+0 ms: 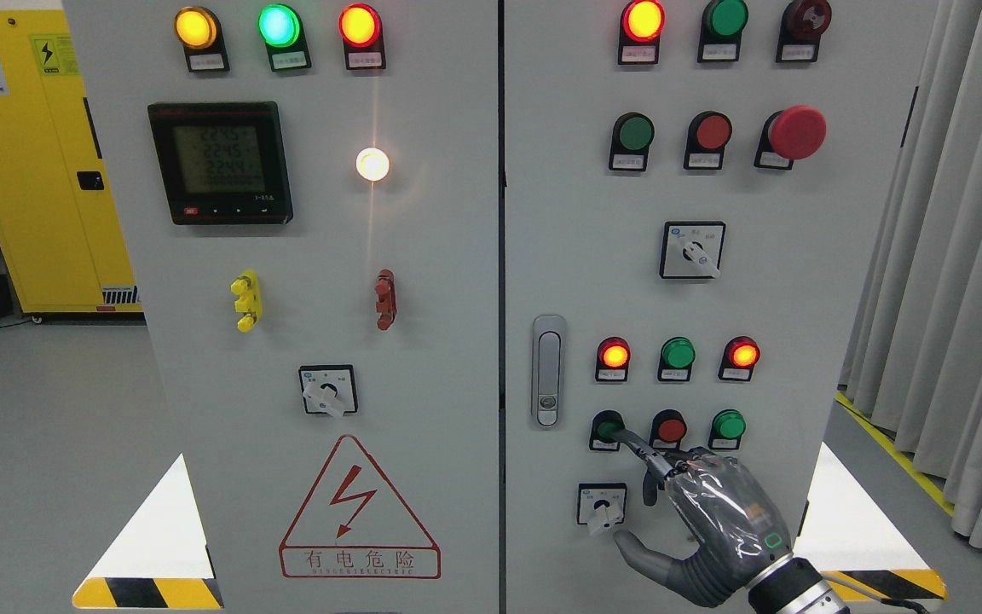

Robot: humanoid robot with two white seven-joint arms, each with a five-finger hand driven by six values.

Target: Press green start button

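On the right cabinet door, the bottom row of push buttons starts with a green button (607,427), then a red button (670,429) and another green button (727,425). My right hand (713,512) comes up from the lower right, clad in a clear cover. Its index finger (640,449) is stretched out, with the tip resting on the left green button. The other fingers are curled and the thumb (644,554) sticks out to the left below. It holds nothing. My left hand is out of view.
Above the row are red, green and red indicator lamps (677,354), a rotary selector (692,250) and a red mushroom stop button (796,132). A small selector switch (602,505) sits under the index finger, a door handle (548,370) to the left. Curtains (951,256) hang right.
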